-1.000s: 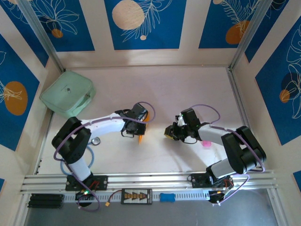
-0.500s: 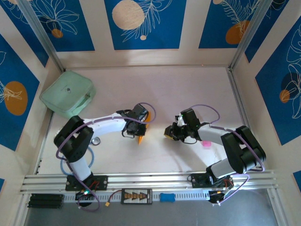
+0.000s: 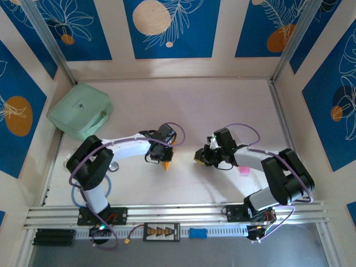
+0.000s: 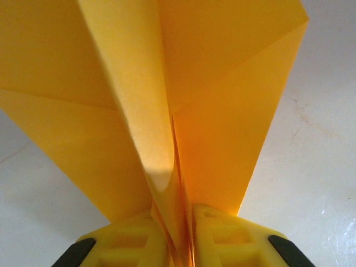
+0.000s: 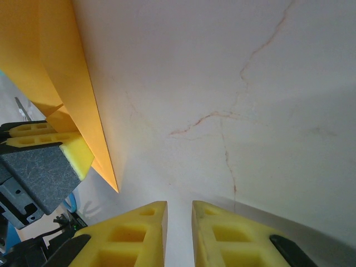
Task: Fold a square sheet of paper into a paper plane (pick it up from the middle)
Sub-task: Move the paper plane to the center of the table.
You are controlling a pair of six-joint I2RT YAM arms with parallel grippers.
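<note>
Paper plane [image 4: 222, 100]: orange-yellow, folded into layers, with a centre fold running down into the left gripper [image 4: 179, 222]. The fingers are easing open around that fold and the flaps spread to both sides beyond them. From the top camera the paper sits mid-table, mostly under the left wrist, with one pointed tip [image 3: 167, 164] poking out on the near side.

Right gripper [image 5: 179, 208]: just beside the plane, not touching it. The pads are almost together with nothing between them. Its wrist camera looks along the bare table [image 5: 250, 83], with the paper's edge on its left.

Further out: the mint-green case [image 3: 80, 115] sits at the far left corner and a small pink object [image 3: 243, 169] lies by the right arm. Both are well apart from the work.

Judgement: the step looks like shaping a flap against the centre fold.
- The left gripper needs to hold firm and level, or the layers may slide and skew the crease.
- The right needs to open its pads before reaching the flap.
- It should take the flap near the fold, not at the floppy edge.
- It should press along the crease rather than pull sideways.
</note>
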